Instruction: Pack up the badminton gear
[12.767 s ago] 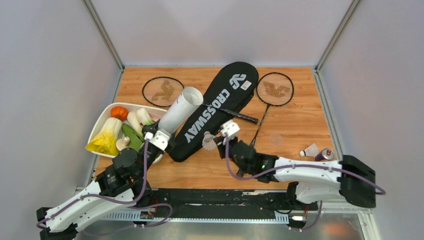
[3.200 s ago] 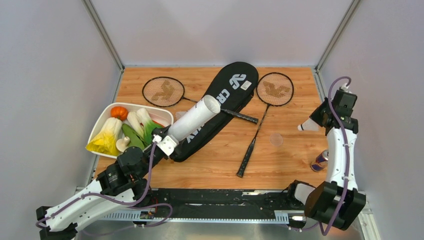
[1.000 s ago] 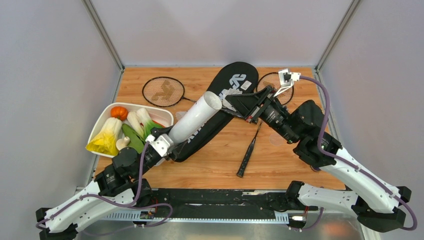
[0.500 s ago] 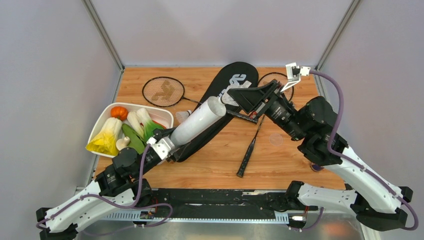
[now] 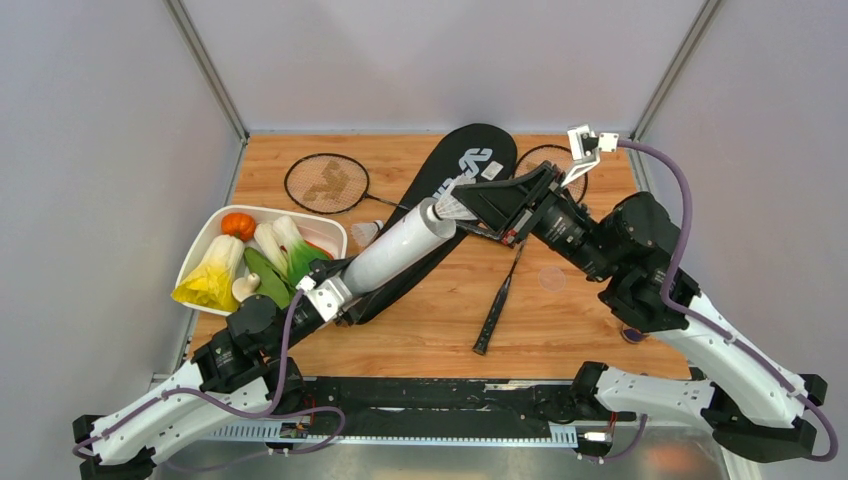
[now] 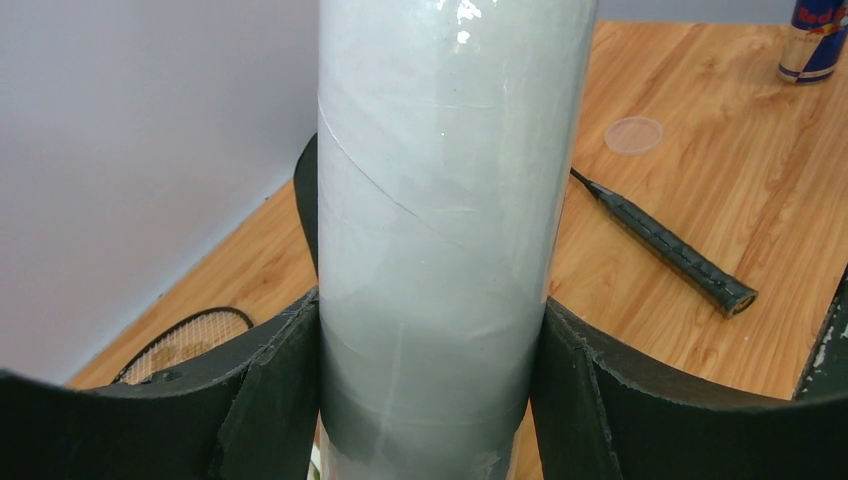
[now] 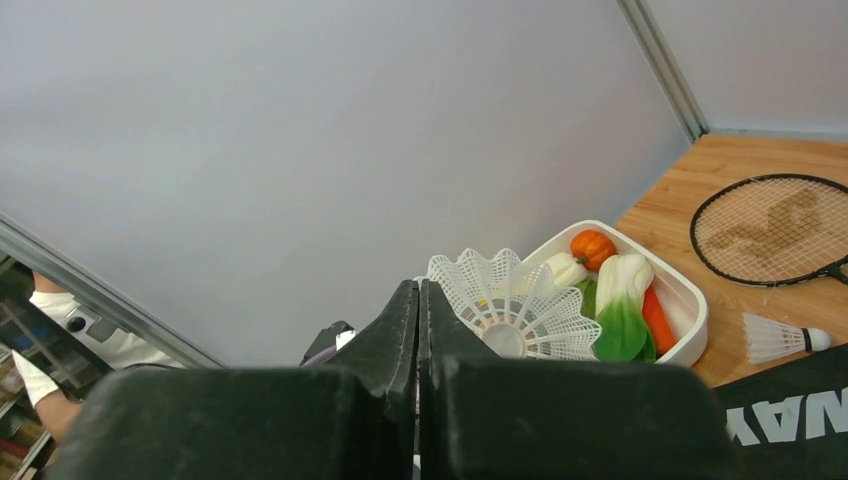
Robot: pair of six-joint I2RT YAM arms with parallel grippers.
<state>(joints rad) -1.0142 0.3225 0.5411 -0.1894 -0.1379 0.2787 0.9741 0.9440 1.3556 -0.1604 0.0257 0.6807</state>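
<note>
My left gripper [image 5: 335, 290] is closed round the lower end of the long white tube [image 5: 395, 250], one finger [image 6: 285, 395] on each side; the tube slants up over the black CROSSWAY bag [image 5: 470, 165]. At the tube's raised mouth my right gripper [image 5: 470, 205] is shut on the skirt edge of a white shuttlecock [image 5: 452, 208], seen from behind [image 7: 510, 305] in the right wrist view. Another shuttlecock [image 5: 368, 232] lies on the table by the tray. One racket [image 5: 325, 183] lies at the back left. The other racket's head [image 5: 545, 158] is partly hidden by my right arm, its handle [image 5: 497, 315] free.
A white tray [image 5: 205, 238] of toy vegetables sits at the left. A clear round lid [image 5: 552, 277] lies right of the racket handle, and a blue drink can [image 6: 820, 40] stands beyond it. The enclosure's grey walls close in the table's back and sides.
My right gripper has brought the shuttlecock left and up to the tube's mouth. The tube has tilted lower, uncovering the shuttlecock by the tray.
</note>
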